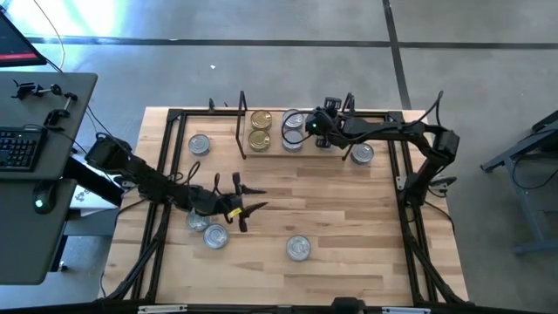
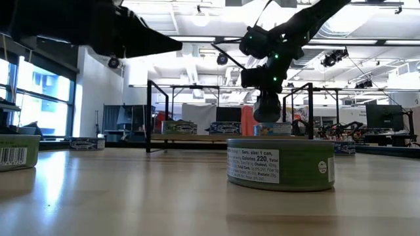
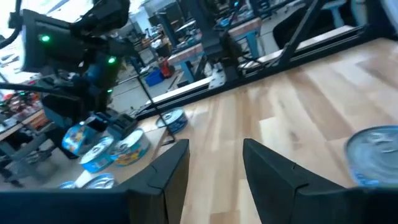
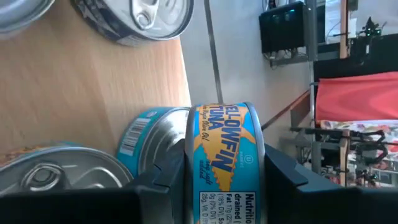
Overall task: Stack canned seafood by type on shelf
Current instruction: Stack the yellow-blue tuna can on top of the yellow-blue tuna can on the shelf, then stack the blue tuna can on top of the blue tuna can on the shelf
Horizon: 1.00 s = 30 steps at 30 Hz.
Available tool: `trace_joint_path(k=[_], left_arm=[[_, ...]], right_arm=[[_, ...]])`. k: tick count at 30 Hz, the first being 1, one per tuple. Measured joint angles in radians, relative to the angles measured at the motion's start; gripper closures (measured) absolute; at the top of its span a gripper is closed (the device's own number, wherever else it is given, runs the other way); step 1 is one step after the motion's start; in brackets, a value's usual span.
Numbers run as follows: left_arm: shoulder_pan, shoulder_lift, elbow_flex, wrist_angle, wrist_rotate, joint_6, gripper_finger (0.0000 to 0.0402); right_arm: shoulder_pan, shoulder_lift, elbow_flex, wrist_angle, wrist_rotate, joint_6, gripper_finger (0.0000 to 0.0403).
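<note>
Over the shelf at the far side of the surface, your right gripper is clamped on a blue-and-orange yellowfin tuna tin, held on edge between the fingers. Just beside it on the shelf board sit silver-lidded tins, with two gold-lidded tins further left. Bring the tin flat before you lower it, and centre it over a tin with the same label so the rims seat; release only once it rests, since a tilted tin would likely slide off. Watch the thin black wire end frame and the neighbouring stack as you draw back.

Nearer you on the left, your left gripper hangs with fingers spread and empty above bare wood. Loose tins lie close to it, another sits near centre, one at far left and one right of the shelf. Between the two arms the wood offers free room.
</note>
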Motion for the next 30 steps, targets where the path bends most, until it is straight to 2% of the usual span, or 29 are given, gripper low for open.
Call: trace_joint_path(k=[8,17,21,25,30], left_arm=[[-0.05,0.0,0.0,-0.002,0.0,-0.029,0.026],[-0.052,0.0,0.0,-0.004,-0.002,-0.01,0.026],[-0.052,0.0,0.0,-0.004,-0.002,-0.012,0.026],[-0.052,0.0,0.0,-0.004,-0.003,-0.02,0.026],[-0.057,0.0,0.0,-0.005,-0.008,-0.042,0.026]], right_arm=[[-0.001,0.0,0.0,-0.015,0.004,0.067,0.0197],[-0.008,0.0,0.0,-0.047,-0.149,0.106,0.0189],[-0.004,0.0,0.0,-0.04,-0.15,0.133,0.0188],[0.016,-0.016,0.03,-0.049,-0.158,0.267,0.0188],[0.099,-0.054,0.08,-0.058,-0.356,0.424,0.0187]])
